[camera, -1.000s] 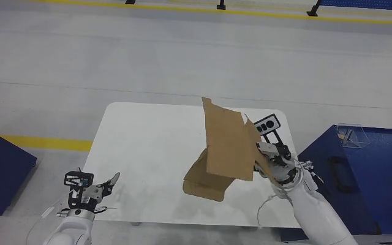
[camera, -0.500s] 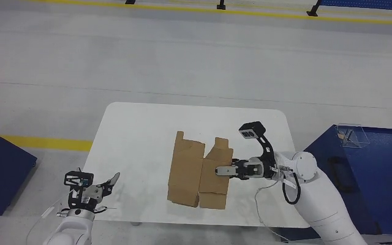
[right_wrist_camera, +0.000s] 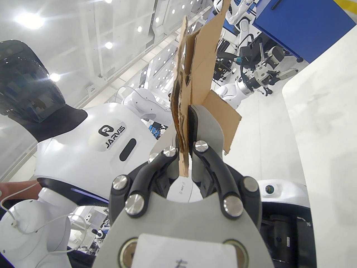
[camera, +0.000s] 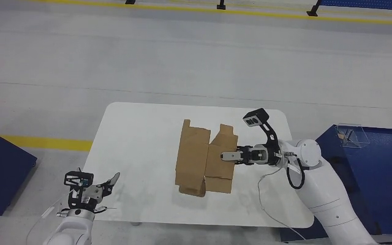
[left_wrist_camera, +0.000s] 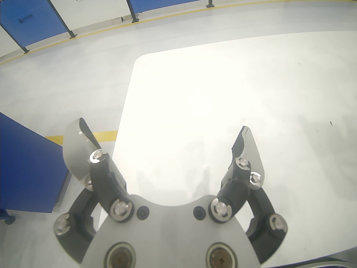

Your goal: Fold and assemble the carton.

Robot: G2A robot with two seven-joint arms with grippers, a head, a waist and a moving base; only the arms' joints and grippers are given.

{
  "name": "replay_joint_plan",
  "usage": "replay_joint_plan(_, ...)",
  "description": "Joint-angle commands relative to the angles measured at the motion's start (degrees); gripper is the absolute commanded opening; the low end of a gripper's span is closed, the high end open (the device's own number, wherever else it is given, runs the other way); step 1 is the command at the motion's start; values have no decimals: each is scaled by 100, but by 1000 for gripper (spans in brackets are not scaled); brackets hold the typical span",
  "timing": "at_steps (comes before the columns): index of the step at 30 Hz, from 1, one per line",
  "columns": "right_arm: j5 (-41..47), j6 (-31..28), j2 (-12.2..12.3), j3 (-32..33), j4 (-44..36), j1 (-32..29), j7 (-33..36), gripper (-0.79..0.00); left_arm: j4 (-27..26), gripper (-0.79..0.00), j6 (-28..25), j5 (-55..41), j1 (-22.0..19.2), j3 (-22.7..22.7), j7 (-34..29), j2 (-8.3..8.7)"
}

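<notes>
Top view: the carton [camera: 205,162] is a flattened sheet of brown cardboard spread over the middle-right of the table [camera: 135,138]. Its flaps point to the far side and its near end is close to the table's near edge. My right gripper [camera: 228,155] reaches in from the right and has the sheet by its right-hand edge. In the right wrist view the right gripper [right_wrist_camera: 186,118] has its jaws pressed onto the stacked layers, pinching the carton [right_wrist_camera: 200,65], which shows edge-on. I cannot tell whether the sheet rests on the table or hangs just over it.

My left gripper [left_wrist_camera: 164,129] sits by the near-left corner of the table [left_wrist_camera: 223,85], jaws spread wide with nothing between them, well apart from the carton.

I judge the job to be early — the carton is not yet opened into a box. To do this step well I would hold the right pinch firm and bring the left arm across to take the opposite panel, so the walls can be squared.

The open table surface left of the carton is my working room. I would mind the near edge — the cardboard could slide off — and the blue cabinet [camera: 355,165] beside my right arm.
</notes>
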Motion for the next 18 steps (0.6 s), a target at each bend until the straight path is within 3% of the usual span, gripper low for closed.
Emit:
replay_joint_plan(1, 0, 0, 0, 0, 0, 0, 0, -785, -98, 0, -208, -375, 42, 88, -463, -13)
replay_joint_plan(6, -100, -5, 32, 126, 153, -173, -7, -785, -504, 0, -273, -2321, -111, 254, -1715, -93)
replay_joint_plan(11, -504, 33, 27, -48, 411, -189, 31, -785, -603, 0, -446, -5732, -339, 88, -3688, -121)
replay_joint_plan(15, -905, 17, -2, -392, 469, -137, 16, -785, -346, 0, -117, -8035, -706, -138, -5046, -106)
replay_joint_plan(18, -682, 130, -42, -652, 535, -106, 130, -785, 137, 0, 355, -9792, -1052, -179, -5943, -113)
